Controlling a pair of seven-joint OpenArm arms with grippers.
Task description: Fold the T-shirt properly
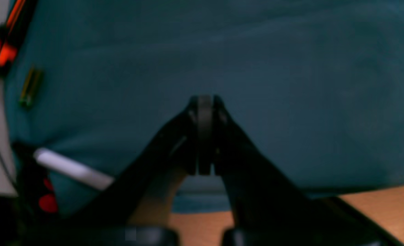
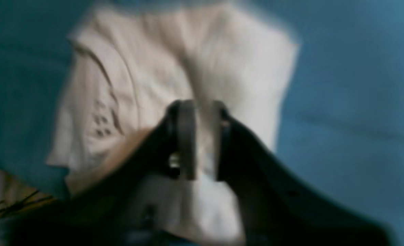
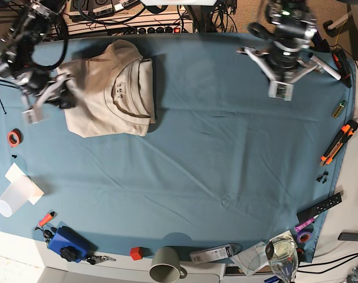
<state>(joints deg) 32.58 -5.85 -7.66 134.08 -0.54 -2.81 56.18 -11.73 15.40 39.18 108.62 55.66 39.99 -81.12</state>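
A: Where does the T-shirt sit on your table right now?

B: You have it folded into a compact beige bundle at the far-left part of the teal cloth in the base view, near the back edge. The ribbed collar and the small printed label face up, toward the bundle's right side.

A: And your right gripper?

B: It is at the shirt's left edge in the base view. In its wrist view you see the two fingers drawn nearly together with the beige fabric lying on the table below them. The picture is blurred, so you cannot read more detail than that.

A: Your left gripper?

B: Well apart from the shirt, above bare teal cloth at the far right of the base view. In its wrist view the fingers are pressed together with nothing between them.

A: Anything else you should note?

B: An orange-and-black cutter lies on the cloth's right border, a grey mug and a blue box near the front edge, a red tape ring at the left border. None touches the shirt.
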